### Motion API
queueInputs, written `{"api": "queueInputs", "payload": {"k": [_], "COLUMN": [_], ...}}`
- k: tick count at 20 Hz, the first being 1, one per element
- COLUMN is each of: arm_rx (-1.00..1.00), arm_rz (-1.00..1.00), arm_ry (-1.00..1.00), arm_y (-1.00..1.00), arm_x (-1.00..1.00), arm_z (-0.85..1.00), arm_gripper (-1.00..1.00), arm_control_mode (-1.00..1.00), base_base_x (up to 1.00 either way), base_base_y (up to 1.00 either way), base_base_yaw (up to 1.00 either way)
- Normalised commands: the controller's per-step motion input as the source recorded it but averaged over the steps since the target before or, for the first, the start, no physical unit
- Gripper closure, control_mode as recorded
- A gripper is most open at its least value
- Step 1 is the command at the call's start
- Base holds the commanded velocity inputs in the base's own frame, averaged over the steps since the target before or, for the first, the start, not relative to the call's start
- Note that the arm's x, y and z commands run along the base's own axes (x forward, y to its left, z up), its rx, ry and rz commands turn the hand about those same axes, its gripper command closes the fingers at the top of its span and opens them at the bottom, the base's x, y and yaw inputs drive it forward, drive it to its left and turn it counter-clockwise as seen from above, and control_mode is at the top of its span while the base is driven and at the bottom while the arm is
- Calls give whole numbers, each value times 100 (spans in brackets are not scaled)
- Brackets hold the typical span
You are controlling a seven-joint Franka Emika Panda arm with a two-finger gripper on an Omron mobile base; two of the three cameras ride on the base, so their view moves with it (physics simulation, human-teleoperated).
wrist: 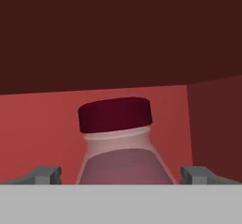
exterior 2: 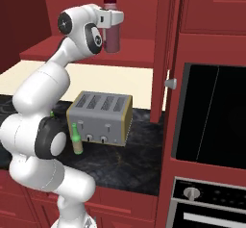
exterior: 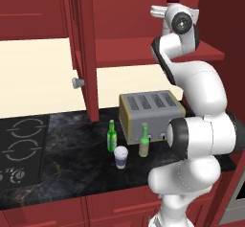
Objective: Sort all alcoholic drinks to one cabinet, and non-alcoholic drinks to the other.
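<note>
The juice bottle [wrist: 124, 147], dark red-purple with a maroon cap, stands upright on the shelf of the open upper cabinet [exterior 2: 86, 49]. My gripper [wrist: 123, 176] is open around it, one fingertip [wrist: 47, 175] on each side with a gap to the bottle. From the right base the gripper [exterior 2: 113, 19] is at the bottle [exterior 2: 112, 39] near its neck. On the counter stand the bright green bottle [exterior: 111, 137], the paler olive bottle [exterior: 144, 142] [exterior 2: 77, 140] and the white lidded cup [exterior: 121, 157].
A silver toaster [exterior: 150, 113] [exterior 2: 101, 117] sits on the dark counter just behind the green bottles. An open cabinet door [exterior: 86, 53] hangs left of the shelf, a stovetop [exterior: 21, 144] lies at the far left, and a wall oven [exterior 2: 211, 116] stands at the right.
</note>
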Motion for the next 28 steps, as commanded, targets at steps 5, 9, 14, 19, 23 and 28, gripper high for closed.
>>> {"api": "queueInputs", "payload": {"k": [5,9,14,19,23,28], "arm_rx": [0,0,0,0,0,0], "arm_rz": [0,0,0,0,0,0], "arm_ry": [0,0,0,0,0,1], "arm_y": [0,0,0,0,0,0], "arm_x": [-11,-28,-44,-54,-62,-65], "arm_z": [8,7,0,0,0,0], "arm_gripper": [-100,-100,-100,-100,-100,-100], "arm_control_mode": [-100,-100,-100,-100,-100,-100], "base_base_x": [0,0,0,0,0,0], "base_base_y": [0,0,0,0,0,0], "base_base_yaw": [0,0,0,0,0,0]}}
